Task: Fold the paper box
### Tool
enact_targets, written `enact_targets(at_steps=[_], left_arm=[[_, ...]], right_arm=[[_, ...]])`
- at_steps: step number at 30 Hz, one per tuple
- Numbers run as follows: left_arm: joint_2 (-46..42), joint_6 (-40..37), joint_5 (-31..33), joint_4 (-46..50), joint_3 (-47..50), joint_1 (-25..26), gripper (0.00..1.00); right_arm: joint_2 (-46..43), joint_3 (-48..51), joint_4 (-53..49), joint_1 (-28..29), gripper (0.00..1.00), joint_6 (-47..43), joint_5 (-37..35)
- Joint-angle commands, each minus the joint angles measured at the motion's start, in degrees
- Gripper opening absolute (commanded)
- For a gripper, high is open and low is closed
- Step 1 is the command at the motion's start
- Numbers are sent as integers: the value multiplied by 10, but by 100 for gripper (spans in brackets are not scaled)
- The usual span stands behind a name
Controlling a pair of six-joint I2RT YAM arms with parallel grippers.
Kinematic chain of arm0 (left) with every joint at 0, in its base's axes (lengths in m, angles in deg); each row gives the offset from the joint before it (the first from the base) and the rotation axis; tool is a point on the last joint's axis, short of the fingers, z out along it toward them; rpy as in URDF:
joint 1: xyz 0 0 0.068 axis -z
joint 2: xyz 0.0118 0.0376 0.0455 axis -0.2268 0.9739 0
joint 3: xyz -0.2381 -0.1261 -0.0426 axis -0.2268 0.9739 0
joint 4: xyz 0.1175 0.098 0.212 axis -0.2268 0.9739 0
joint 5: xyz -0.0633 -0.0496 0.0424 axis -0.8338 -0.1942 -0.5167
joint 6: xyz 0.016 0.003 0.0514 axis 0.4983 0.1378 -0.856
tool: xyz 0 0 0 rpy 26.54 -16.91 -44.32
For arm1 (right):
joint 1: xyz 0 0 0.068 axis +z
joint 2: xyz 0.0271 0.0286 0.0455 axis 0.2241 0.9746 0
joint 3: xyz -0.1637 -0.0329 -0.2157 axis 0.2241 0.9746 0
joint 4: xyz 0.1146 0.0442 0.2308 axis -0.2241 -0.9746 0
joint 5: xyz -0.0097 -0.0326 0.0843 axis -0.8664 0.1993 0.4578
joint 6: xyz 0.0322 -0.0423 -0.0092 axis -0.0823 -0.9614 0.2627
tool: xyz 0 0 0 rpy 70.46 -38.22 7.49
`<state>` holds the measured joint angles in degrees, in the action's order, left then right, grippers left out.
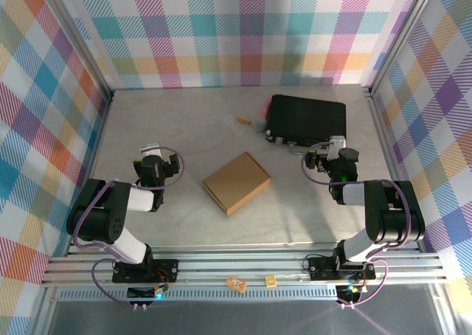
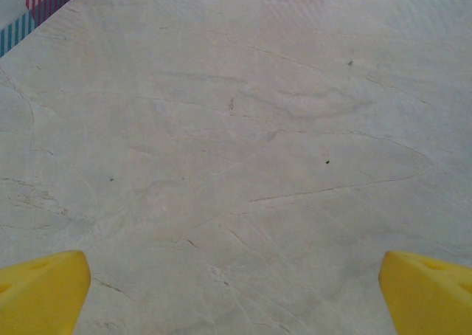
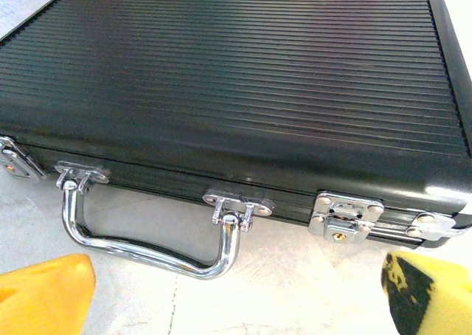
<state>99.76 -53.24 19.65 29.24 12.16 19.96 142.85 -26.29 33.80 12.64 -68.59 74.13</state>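
A: Paper box (image 1: pixel 237 183)?
B: Shallow, brown, lying in the middle of the table (image 1: pixel 147 121), between the 2 arms. Long axis diagonal, near-left to far-right.
A: Surface? Room?
B: Pale marbled top; checked walls (image 1: pixel 243 32) on 3 sides.
A: Tools?
B: Left gripper (image 2: pixel 236 294) and right gripper (image 3: pixel 236 291) spread wide, empty. The right faces the black case (image 3: pixel 236 77).

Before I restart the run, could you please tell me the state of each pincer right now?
Left pincer: open, holding nothing, above the table.
Right pincer: open, holding nothing, facing the black case.
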Motion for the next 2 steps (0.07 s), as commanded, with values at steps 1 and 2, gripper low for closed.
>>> enact_targets(at_steps=[1, 2], left_arm=[[0, -5, -9, -26, -7, -6, 100], [0, -5, -9, -26, -6, -6, 100]], right_arm=[[-2, -1, 23, 5, 99, 9, 3], [-3, 0, 23, 5, 99, 8, 3]])
